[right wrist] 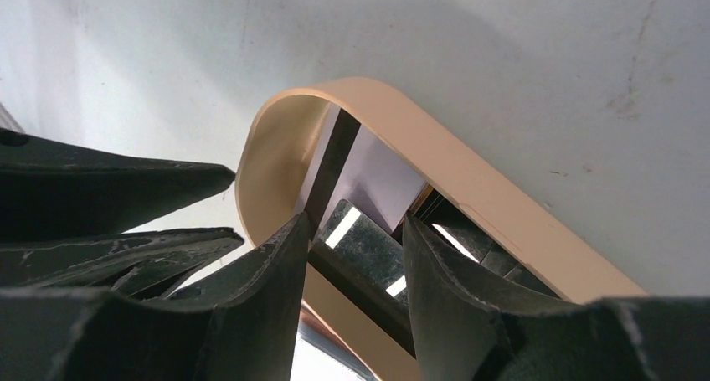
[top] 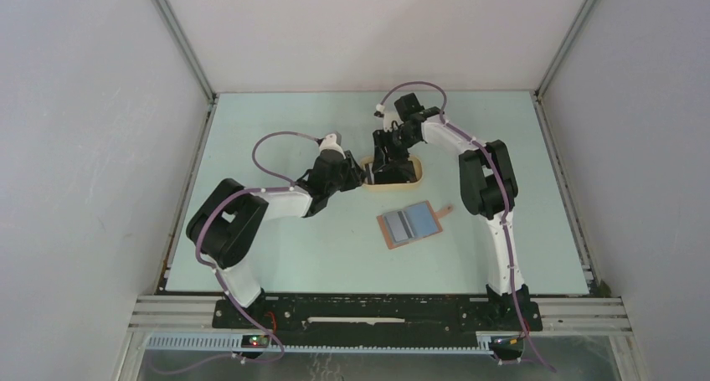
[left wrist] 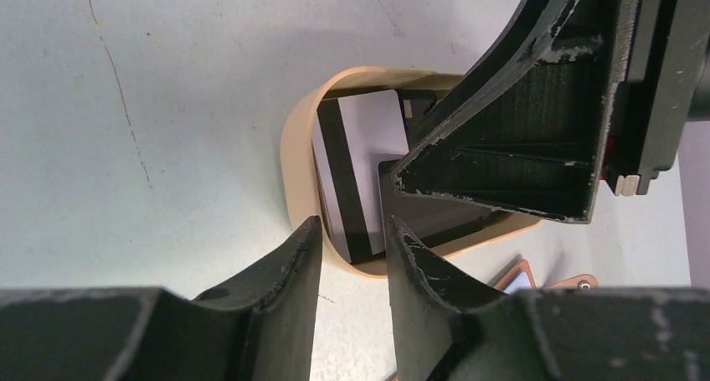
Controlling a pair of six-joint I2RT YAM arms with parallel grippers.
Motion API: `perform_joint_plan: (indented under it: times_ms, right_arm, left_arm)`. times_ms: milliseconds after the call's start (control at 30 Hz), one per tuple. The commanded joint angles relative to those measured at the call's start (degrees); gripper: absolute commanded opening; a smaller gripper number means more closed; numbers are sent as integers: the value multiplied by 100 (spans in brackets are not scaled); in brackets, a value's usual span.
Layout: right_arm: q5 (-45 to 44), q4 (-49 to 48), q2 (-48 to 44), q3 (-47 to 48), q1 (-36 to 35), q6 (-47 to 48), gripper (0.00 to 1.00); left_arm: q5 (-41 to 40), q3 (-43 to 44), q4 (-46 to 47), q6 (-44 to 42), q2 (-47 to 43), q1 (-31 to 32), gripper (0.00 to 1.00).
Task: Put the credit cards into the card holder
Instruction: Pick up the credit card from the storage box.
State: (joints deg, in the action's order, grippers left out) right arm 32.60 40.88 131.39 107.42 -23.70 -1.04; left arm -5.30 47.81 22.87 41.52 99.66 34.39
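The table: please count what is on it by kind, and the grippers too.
Grippers: 2, left gripper and right gripper
Beige tray: 1
Card holder: 1
Credit cards: at least 2 visible, in the tray
Total: at least 6

Setting: a robotics lab test cell, not a home or shop.

Evidence noted:
- Plain white panel walls [top: 84,146] closed in the work area on three sides. They were held by bare aluminium frame posts [top: 180,38] at the far corners.
- The pale green flat table [top: 276,255] was scuffed and scratched in both wrist views.
- The left arm [top: 226,230] and the right arm [top: 486,180], both black-and-white jointed robot arms, were bolted to a black base plate [top: 377,310] at the near edge.
- Loose purple cables [top: 280,136] looped along both arms.
- A grey slotted cable duct [top: 377,345] ran in front of the bases.
- Props on the table were a reddish-brown leather card holder [top: 409,225] and a beige oval tray [top: 410,178].
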Motion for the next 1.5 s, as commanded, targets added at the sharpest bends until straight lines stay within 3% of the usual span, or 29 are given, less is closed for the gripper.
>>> perform_joint_plan:
  times_ms: [0,600,1267,1467]
  right_arm:
    - [567,-113,-116,11,-35,-207,53]
    - [1458,-469,-143,-146,146,-675,47]
    - [1028,-547,68,-20,78,-742,32]
    - [814,-513,72,42,33,-654,20]
  left_arm:
    - [69,303,58,-119,45,24,38]
    - [130,220,211,-118,5,23,38]
    - [246,193,341,-135,7,21,38]
    - [258,186,340,-135,3,15,39]
